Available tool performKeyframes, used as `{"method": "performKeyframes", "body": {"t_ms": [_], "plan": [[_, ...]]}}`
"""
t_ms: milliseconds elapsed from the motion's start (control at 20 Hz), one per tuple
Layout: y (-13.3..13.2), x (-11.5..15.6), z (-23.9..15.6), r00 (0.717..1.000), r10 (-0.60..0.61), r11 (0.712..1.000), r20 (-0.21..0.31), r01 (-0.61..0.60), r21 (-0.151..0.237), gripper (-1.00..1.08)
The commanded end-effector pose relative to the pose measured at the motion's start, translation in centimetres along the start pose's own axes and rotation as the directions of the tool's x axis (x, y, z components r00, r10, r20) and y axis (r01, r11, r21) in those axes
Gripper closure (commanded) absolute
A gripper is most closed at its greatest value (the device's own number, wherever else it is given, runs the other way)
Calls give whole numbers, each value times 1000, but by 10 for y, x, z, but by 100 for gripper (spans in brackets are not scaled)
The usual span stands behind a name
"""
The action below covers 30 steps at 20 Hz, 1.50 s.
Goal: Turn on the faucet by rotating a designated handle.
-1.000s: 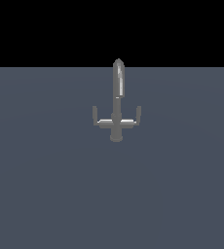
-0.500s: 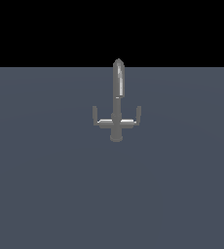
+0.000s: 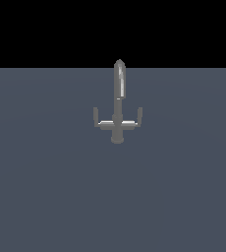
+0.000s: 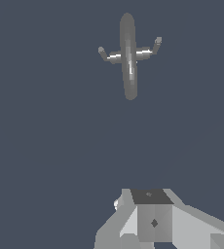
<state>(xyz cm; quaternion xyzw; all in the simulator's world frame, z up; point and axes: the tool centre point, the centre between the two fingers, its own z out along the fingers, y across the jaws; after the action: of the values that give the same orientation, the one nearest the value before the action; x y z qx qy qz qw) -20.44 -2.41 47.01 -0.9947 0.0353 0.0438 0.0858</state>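
- The left-hand prong (image 3: 96,116) is standing upright at the exterior view's left end of the crossbar; being the handle's twin, it is inviting a mistaken grab that would rotate the wrong valve.
- The faucet (image 3: 117,106) is sitting alone on the grey surface (image 3: 46,197), its tall spout (image 3: 119,81) rising between the prongs and risking a knock during approach.
- The handle (image 3: 139,116) is waiting at the exterior view's right end, untouched.
- The gripper (image 4: 153,221) is showing only partly in the wrist view, well apart from the faucet; I cannot tell whether it is spread or closed, so a misjudged opening could slip off the thin prong.
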Motion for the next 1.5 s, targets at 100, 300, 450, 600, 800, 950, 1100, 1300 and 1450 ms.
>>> {"method": "performKeyframes", "body": {"t_ms": [100, 300, 450, 600, 800, 950, 1100, 1300, 1450], "plan": [[13, 29, 8, 999, 37, 996, 34, -40, 84, 108], [25, 54, 17, 995, 67, 984, 68, -77, 159, 108], [33, 72, 24, 992, 87, 971, 93, -105, 214, 108], [41, 89, 32, 987, 104, 955, 120, -133, 266, 108], [52, 112, 44, 980, 123, 928, 156, -170, 332, 108], [59, 127, 54, 974, 136, 904, 183, -197, 379, 108], [67, 143, 65, 967, 146, 878, 210, -224, 424, 108], [76, 162, 79, 956, 156, 838, 248, -261, 480, 108], [82, 177, 91, 947, 161, 804, 276, -288, 520, 108]]}}
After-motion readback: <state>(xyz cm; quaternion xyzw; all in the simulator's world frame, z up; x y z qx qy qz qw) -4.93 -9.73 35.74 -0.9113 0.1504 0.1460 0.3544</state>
